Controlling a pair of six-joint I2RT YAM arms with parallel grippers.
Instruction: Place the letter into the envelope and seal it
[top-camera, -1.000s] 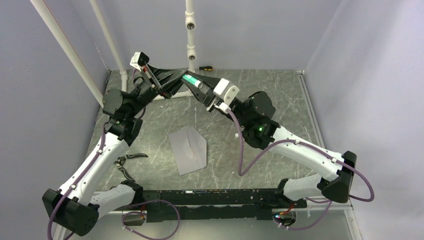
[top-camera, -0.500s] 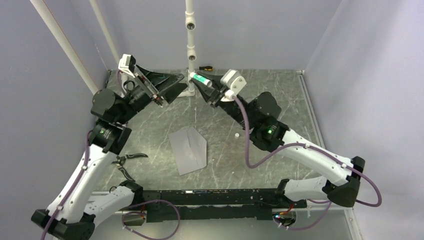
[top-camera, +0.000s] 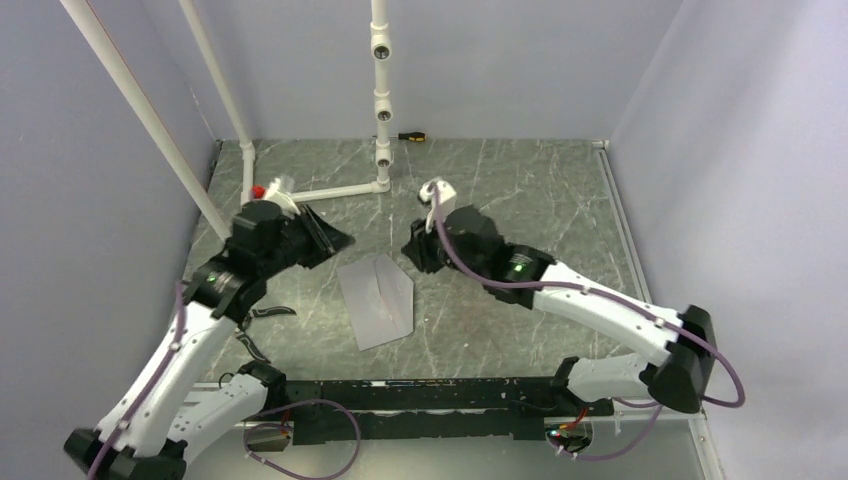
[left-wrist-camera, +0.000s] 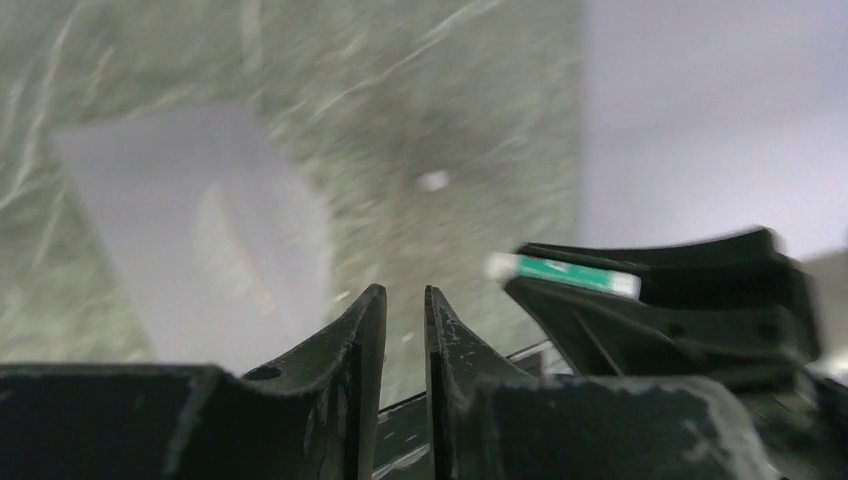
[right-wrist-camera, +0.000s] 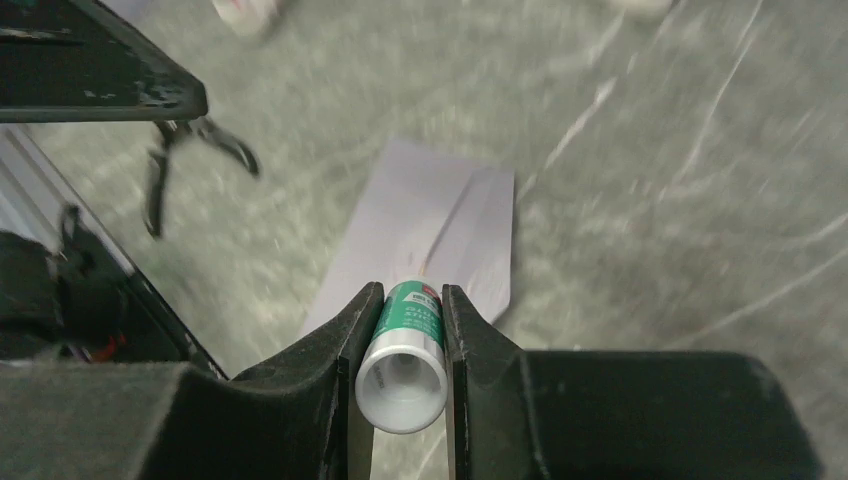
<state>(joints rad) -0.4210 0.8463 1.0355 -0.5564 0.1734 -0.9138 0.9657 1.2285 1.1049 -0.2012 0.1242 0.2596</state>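
Dropping fast: both arms were up behind the envelope (top-camera: 378, 298) a second ago, now they flank it. Over it, the right gripper (right-wrist-camera: 405, 292) pinches a glue stick (right-wrist-camera: 402, 352); the left gripper (left-wrist-camera: 405, 295) is pressed almost together, empty. No letter in sight, probably inside it, so sealing's next.

Left hand (top-camera: 338, 240), right hand (top-camera: 409, 250) with glue stick (right-wrist-camera: 405, 345) flanking envelope (top-camera: 378, 300), pipes (top-camera: 340, 188) behind

Left claw (left-wrist-camera: 405, 297) almost closed, empty; right claw (right-wrist-camera: 402, 296) tight around a glue stick (right-wrist-camera: 403, 372).
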